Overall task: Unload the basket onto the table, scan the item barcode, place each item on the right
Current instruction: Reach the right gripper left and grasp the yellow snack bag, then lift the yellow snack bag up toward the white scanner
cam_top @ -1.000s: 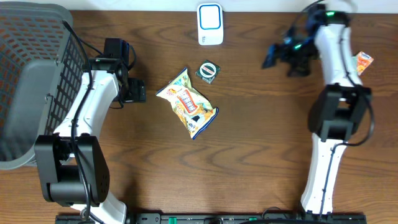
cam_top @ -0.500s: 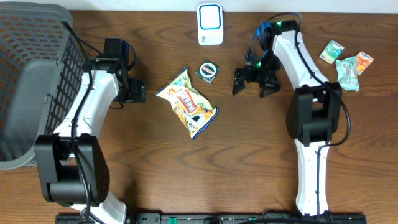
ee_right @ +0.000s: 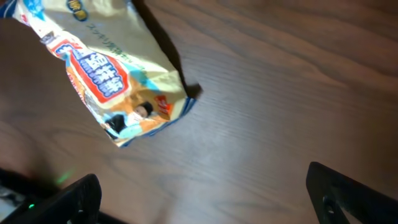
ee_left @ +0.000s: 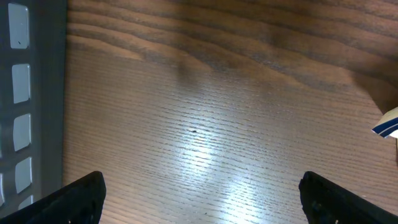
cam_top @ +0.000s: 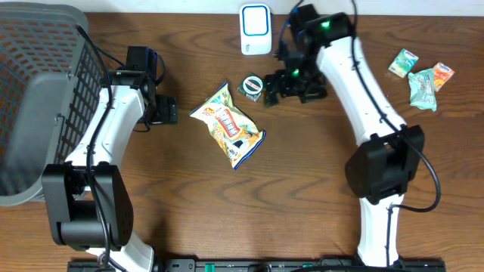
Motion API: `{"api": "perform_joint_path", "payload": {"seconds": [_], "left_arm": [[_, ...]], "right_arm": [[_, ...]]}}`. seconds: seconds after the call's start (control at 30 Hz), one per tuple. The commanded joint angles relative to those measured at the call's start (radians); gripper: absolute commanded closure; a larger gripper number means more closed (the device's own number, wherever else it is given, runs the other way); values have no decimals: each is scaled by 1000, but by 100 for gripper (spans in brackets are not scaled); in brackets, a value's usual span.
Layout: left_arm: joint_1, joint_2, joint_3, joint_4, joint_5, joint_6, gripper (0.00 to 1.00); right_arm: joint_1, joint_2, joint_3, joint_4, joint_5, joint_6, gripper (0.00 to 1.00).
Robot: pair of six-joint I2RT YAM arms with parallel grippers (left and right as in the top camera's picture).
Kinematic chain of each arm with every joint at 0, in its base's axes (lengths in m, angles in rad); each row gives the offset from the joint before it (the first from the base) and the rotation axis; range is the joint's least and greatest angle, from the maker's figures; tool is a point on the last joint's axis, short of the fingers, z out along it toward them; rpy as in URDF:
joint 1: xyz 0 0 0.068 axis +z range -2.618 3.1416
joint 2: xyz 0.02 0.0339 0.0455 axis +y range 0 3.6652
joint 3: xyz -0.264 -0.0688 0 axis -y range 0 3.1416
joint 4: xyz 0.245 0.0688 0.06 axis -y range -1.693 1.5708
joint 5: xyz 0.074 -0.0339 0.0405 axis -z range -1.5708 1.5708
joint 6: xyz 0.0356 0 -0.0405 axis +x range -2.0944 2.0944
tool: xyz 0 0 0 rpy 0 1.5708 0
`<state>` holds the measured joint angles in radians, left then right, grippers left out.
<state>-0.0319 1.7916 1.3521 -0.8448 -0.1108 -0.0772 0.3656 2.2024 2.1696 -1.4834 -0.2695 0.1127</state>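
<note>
Scanner (cam_top: 255, 29) overhead only; snack bag (ee_right: 109, 74) also in right wrist view.

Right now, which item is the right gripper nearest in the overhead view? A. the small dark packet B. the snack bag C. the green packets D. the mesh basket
A: the open right gripper sits right beside the small dark packet, closer than to the snack bag.

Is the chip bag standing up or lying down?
Lying down. The chip bag rests flat on the table, its printed front facing up.
</note>
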Motion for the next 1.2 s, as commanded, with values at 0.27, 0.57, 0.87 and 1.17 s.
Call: {"api": "perform_joint_path", "payload": {"seconds": [0.27, 0.57, 0.87, 1.17], "left_arm": [[1, 1, -3, -3, -6, 6, 2], [1, 1, -3, -3, -6, 6, 2], [1, 1, -3, -3, -6, 6, 3], [1, 1, -3, -3, -6, 6, 2]], "right_arm": [[185, 2, -80, 162, 36, 40, 1], [251, 2, -224, 322, 35, 40, 1], [258, 0, -320, 388, 20, 123, 1], [258, 0, -320, 389, 16, 122, 1]]}}
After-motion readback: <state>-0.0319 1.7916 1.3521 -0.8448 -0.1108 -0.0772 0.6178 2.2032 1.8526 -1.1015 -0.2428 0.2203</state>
